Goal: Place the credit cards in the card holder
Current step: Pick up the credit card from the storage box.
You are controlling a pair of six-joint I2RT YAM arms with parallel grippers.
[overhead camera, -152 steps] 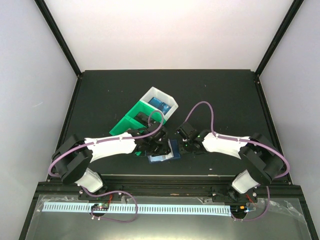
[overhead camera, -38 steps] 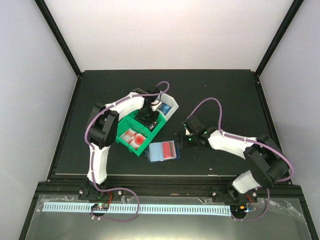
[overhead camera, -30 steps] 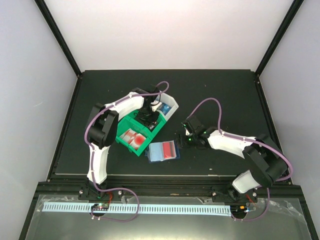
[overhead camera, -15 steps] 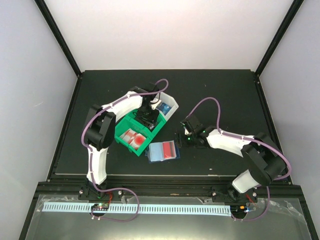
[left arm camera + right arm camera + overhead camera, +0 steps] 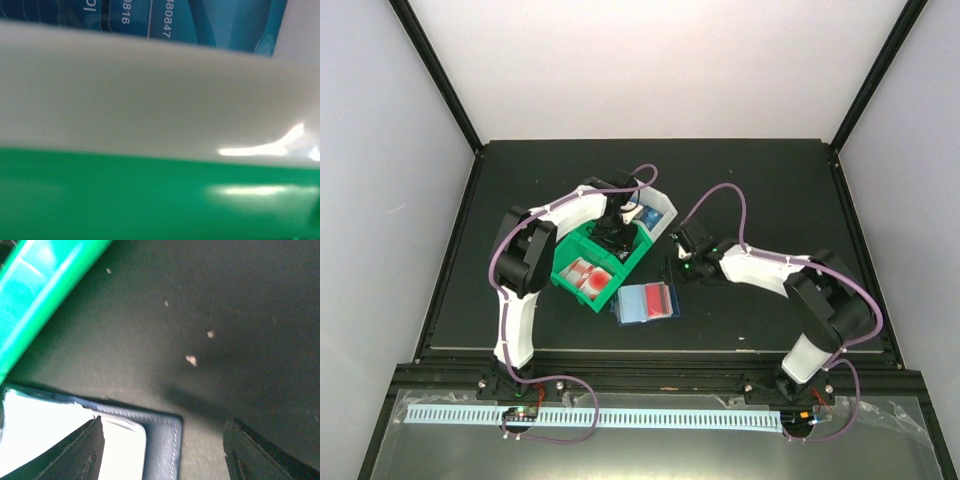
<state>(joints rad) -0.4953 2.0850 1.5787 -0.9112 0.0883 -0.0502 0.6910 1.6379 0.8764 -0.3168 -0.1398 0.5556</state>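
Left hand [image 5: 616,232] over the green bin [image 5: 582,262]; I can't tell its grip.
My right hand [image 5: 681,268] is spread wide, near the card holder [image 5: 163,439] corner.

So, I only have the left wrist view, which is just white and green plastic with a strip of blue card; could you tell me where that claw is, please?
Observer: The left claw is low over the green bin, right beside the wall where it meets the white bin.
Operator: Thank you, and where is the card holder?
Observer: The card holder lies open on the table, on the near side of the green bin.
Operator: And the other arm?
Observer: The right claw is open, holding nothing, close to a corner of the holder.
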